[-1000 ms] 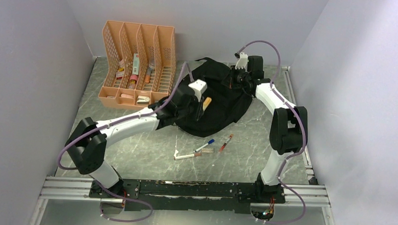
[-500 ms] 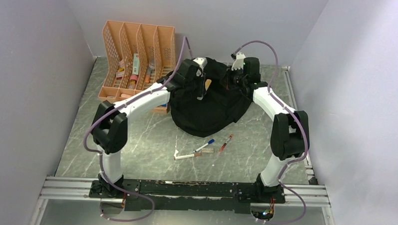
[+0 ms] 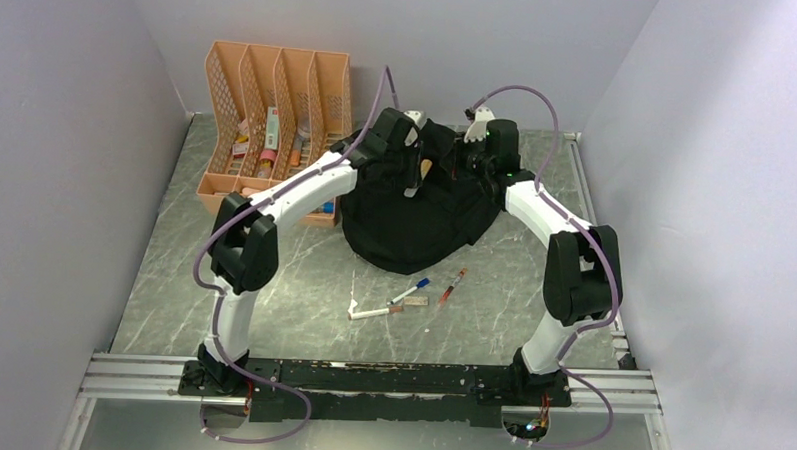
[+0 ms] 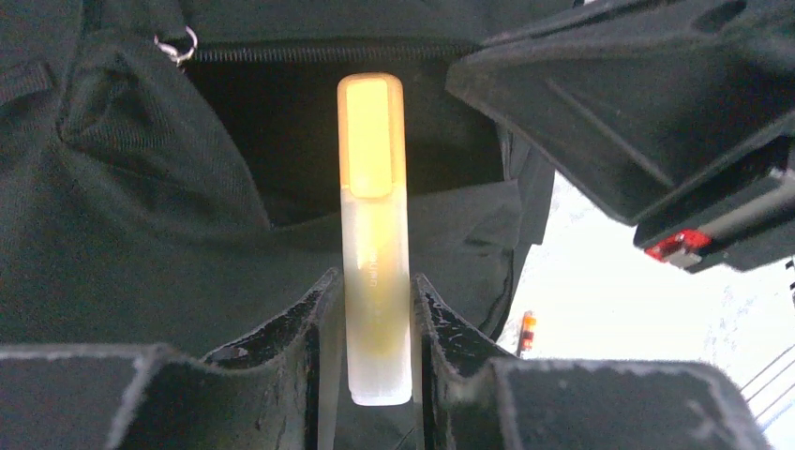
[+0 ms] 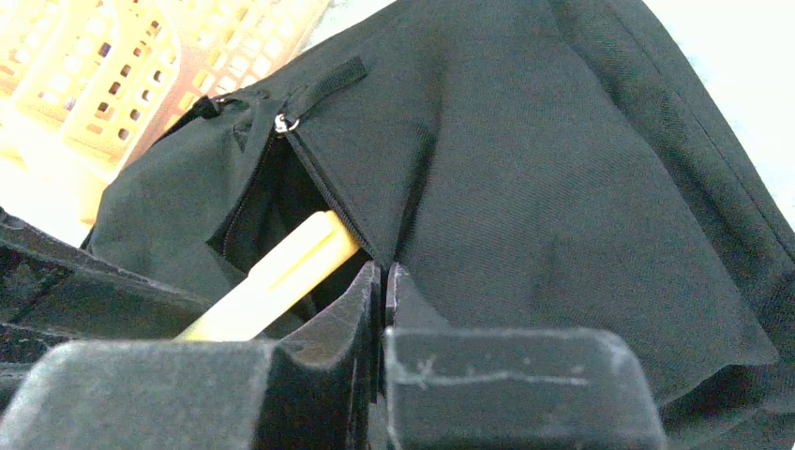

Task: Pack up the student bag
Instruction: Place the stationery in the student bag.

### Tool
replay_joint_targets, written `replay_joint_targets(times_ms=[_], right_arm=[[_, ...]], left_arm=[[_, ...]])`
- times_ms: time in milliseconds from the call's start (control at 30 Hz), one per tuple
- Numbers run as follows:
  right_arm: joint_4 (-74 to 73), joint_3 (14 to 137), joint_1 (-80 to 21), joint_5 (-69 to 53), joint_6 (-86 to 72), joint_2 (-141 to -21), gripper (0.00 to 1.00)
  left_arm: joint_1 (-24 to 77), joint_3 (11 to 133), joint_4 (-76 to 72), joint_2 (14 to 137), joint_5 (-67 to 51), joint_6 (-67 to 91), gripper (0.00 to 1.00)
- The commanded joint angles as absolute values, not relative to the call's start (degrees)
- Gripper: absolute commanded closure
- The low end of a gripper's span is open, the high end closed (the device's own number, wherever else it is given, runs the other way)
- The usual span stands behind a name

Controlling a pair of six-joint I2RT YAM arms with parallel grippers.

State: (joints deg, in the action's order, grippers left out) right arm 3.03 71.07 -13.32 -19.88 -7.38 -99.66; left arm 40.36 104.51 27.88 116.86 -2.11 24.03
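Note:
The student bag (image 3: 415, 221), a black backpack, lies at the back middle of the table. My left gripper (image 3: 414, 178) is shut on a yellow highlighter (image 4: 375, 234). It holds the highlighter with its cap pointing into the bag's open zipped pocket (image 4: 281, 141). My right gripper (image 5: 384, 281) is shut on the fabric edge of that pocket and holds it open. The highlighter (image 5: 281, 272) shows at the opening just left of my right fingers. The right gripper also shows in the left wrist view (image 4: 637, 112), close by on the right.
An orange file organizer (image 3: 278, 131) with small items stands at the back left, close to the bag. On the table in front of the bag lie a blue-capped marker (image 3: 410, 289), a red pen (image 3: 452, 285) and a white marker (image 3: 371, 311).
My left arm has swung from the bag's front left to the back, carrying the highlighter over the pocket opening. My right gripper has stayed on the bag.

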Motion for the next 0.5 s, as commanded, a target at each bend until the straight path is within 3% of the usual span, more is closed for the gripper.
replay_joint_targets(times_ms=[0, 467], right_arm=[[7.28, 71.16, -14.12, -18.12, -9.00, -96.86, 1.00], [6.08, 71.41, -16.60, -14.30, -7.80, -96.51, 1.00]], left_arm=[[40.34, 110.62, 33.03, 120.15, -3.41, 24.48, 0.95], [39.37, 112.66, 33.69, 126.00, -4.91, 27.50, 0.95]])
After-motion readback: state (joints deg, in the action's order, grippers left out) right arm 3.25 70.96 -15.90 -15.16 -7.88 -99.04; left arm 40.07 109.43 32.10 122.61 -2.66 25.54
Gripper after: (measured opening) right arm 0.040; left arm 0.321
